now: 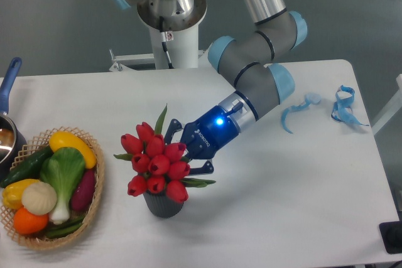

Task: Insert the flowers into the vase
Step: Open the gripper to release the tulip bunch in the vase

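Flowers (157, 164) stand in the vase (162, 206) beside the wicker basket (94, 208). Gripper (186, 152) sits at the bunch with fingers (173, 127) spread apart, released.

A single fixed camera looks down on the desk (301, 218) from high up on the side opposite the robot's base (171, 42), tilted forward so the far desk edge runs across the upper part of the picture and the grey floor shows beyond it. The view is fairly near: the desk fills most of the frame, its right edge slanting inward toward the top and its left edge cut off. The wicker basket (94, 208) sits at the lower left, partly cropped by the frame; the arm reaches in from the top centre; there is no second view
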